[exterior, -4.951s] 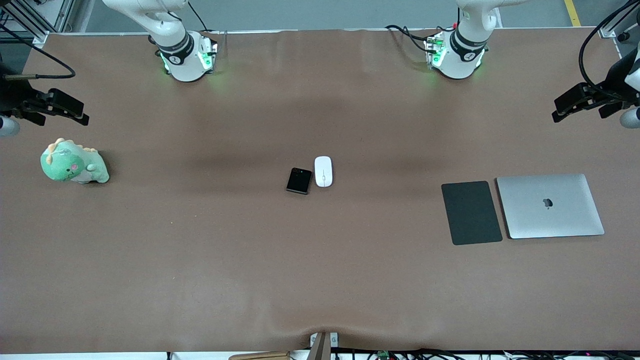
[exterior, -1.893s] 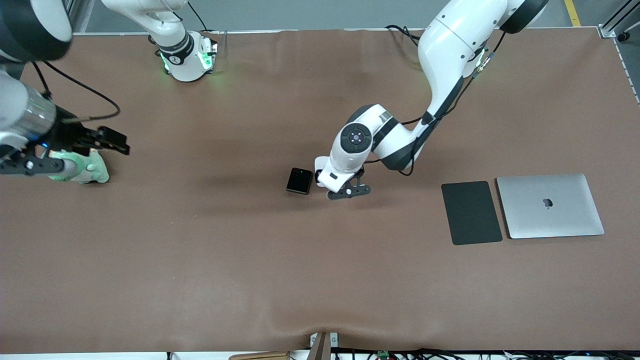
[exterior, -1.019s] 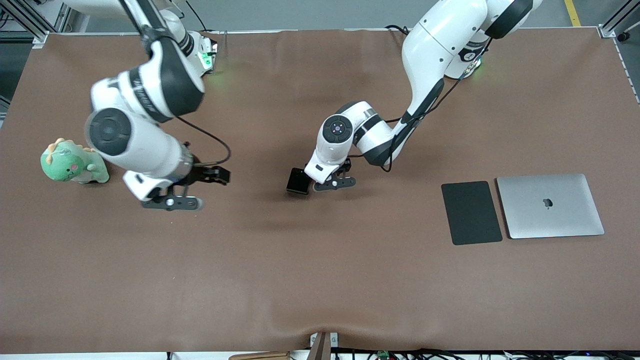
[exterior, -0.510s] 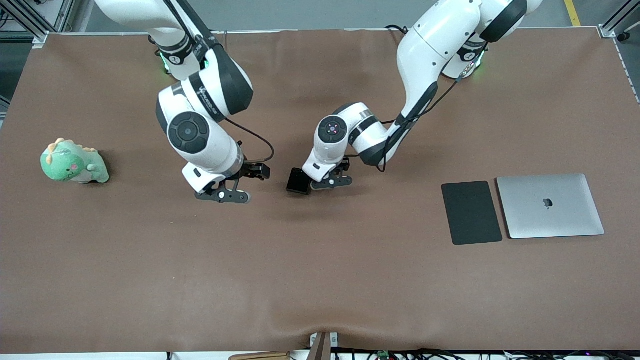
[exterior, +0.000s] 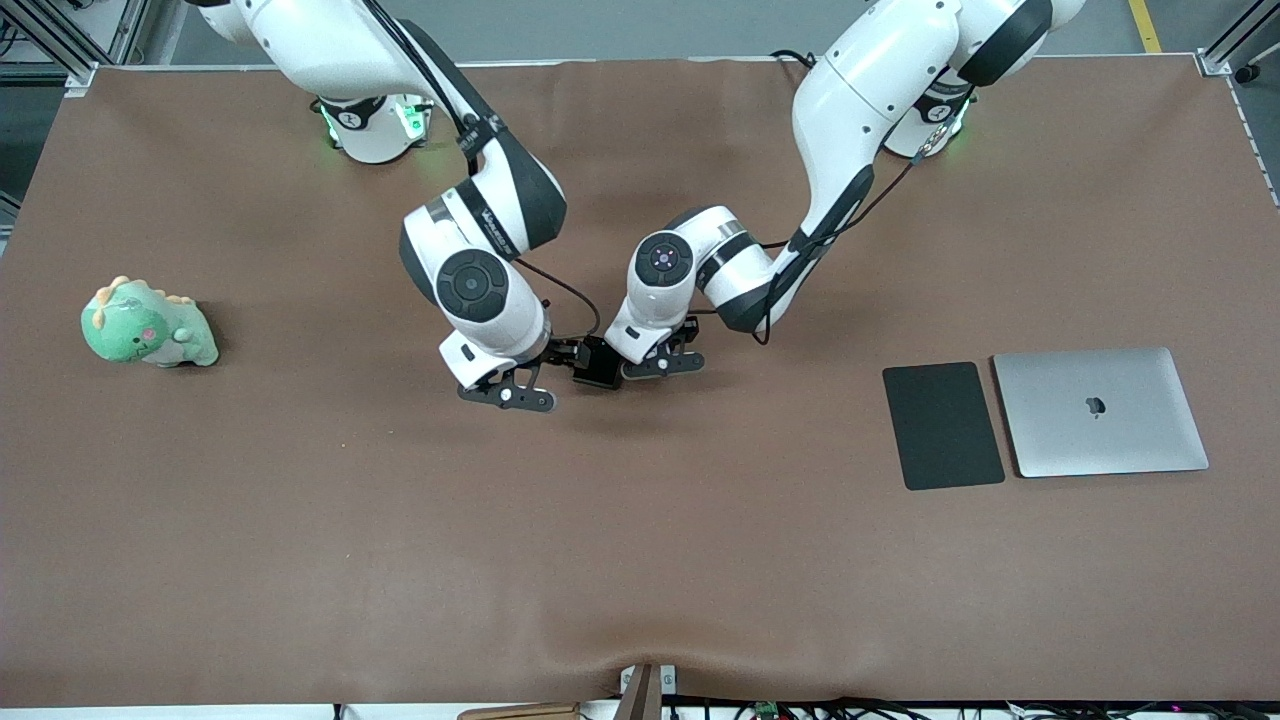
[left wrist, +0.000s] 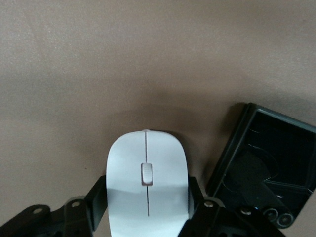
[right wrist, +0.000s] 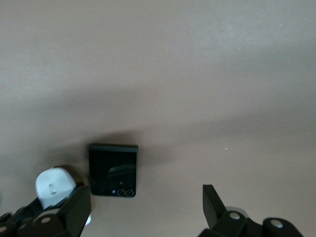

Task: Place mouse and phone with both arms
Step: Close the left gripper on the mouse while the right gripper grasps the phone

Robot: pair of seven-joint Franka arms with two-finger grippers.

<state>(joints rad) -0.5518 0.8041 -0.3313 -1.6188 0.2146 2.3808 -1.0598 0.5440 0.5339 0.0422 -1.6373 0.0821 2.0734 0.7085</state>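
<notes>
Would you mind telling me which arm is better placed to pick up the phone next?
Right. Its open end effector is beside the phone and empty, while the left end effector is closing on the mouse.

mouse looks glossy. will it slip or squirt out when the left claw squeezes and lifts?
Probably somewhat slippery: the mouse has a smooth, glossy, curved shell, and the left claw has a finger on each rounded side. It looks rigid, so it should not deform. Its flat underside and low shape suggest sliding rather than rolling if nudged, possibly into the phone beside it.
</notes>
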